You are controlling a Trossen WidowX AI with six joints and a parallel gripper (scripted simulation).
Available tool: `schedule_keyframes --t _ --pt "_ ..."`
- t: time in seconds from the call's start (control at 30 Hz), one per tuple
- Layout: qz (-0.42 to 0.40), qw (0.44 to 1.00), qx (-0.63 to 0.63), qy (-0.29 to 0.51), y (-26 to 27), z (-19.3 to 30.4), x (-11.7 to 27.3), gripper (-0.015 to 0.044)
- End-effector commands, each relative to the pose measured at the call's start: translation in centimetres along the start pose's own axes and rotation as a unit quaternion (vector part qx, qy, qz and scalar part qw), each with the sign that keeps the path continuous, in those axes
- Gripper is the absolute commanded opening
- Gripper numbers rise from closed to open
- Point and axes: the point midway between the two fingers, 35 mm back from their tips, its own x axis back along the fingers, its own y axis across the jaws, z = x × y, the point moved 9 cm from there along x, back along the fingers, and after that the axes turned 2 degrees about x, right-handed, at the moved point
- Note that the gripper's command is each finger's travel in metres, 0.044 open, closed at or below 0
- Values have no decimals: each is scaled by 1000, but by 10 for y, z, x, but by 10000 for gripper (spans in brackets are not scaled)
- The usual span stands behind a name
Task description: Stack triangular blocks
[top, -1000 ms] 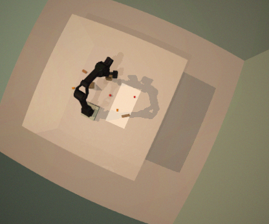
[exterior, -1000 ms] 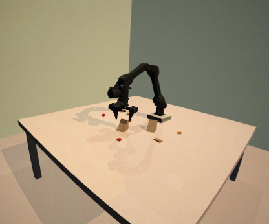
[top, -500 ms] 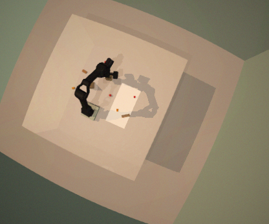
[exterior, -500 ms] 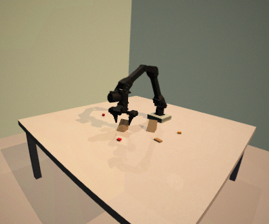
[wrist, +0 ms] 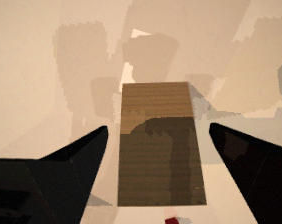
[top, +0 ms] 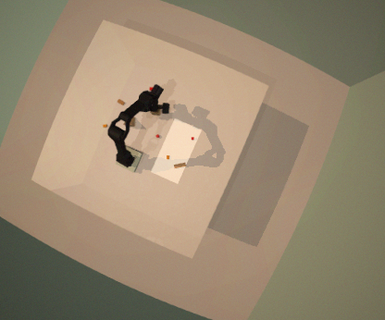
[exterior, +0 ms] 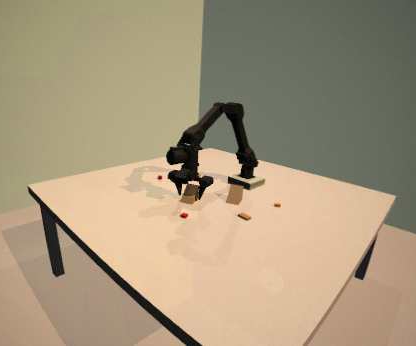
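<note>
One triangular block of brown wood rests on the table between the fingers. My gripper is open and empty, pointing down with one finger on each side of this block. In the wrist view a gap shows between the block and each fingertip. The arm's shadow covers part of its upper face. The other triangular block stands apart on the table, nearer the arm's base; it is out of the wrist view. In the top view the arm partly hides both blocks.
A red cube lies between base and brightly lit patch; another lies farther out, and a third beside the hand. Orange pieces and flat brown bars lie around. The base is behind.
</note>
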Motion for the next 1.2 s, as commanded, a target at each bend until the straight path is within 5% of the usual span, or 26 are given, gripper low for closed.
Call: schedule_keyframes --t 0.0,0.2,0.47,0.73,1.17 --pt "-1 1000 -2 6 1 2 -7 414" --pt "-1 1000 -2 6 1 2 -7 256" --pt "-1 1000 -2 6 1 2 -7 203" --pt "-1 1000 -1 4 1 1 8 0" --pt "-1 1000 -19 3 1 1 23 0"
